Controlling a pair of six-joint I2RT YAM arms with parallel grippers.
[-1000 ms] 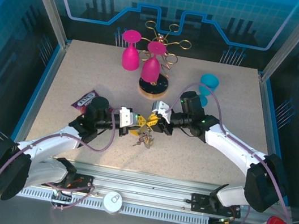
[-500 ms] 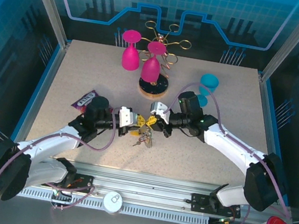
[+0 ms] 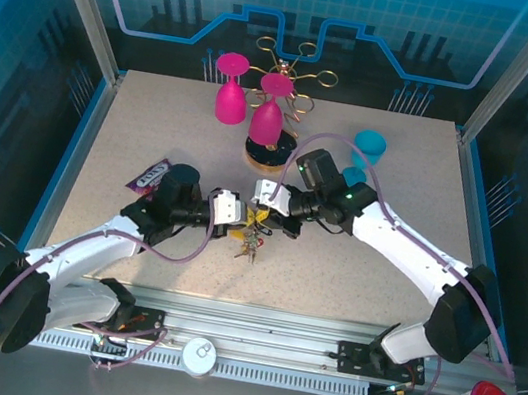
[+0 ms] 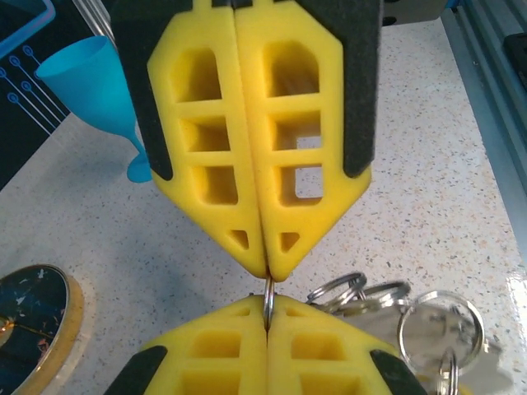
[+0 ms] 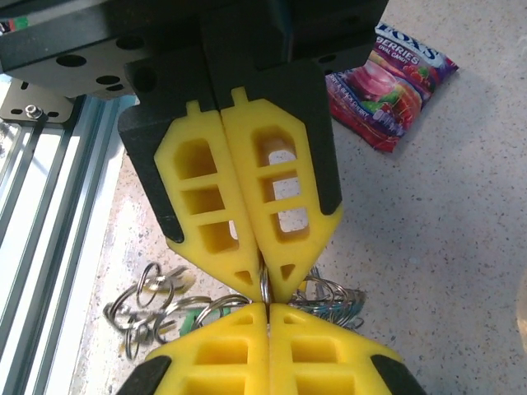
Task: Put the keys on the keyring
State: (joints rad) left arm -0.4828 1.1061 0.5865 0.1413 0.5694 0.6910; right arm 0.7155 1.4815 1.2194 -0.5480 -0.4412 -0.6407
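Note:
A thin grey metal keyring (image 4: 268,295) is clamped edge-on between both grippers, which meet tip to tip above the middle of the table. My left gripper (image 3: 246,219) (image 4: 268,306) is shut on the ring from the left. My right gripper (image 3: 264,216) (image 5: 268,309) is shut on it from the right. In the top view the keys (image 3: 249,245) hang below the fingertips as a bunch with small rings and yellow and green tags. Small split rings (image 4: 362,290) and keys (image 5: 156,306) lie or hang just beside the yellow fingers (image 5: 239,222). Most of the ring is hidden by the pads.
Two pink wine glasses (image 3: 231,91) (image 3: 269,112) stand at the gold wire rack on its round wooden base (image 3: 269,155), just behind the grippers. A blue glass (image 3: 369,146) stands at the back right. A candy packet (image 3: 149,174) (image 5: 387,82) lies left of the left arm.
The right arm has swung left and back, and both grippers, still tip to tip, have shifted slightly left with the key bunch hanging under them.

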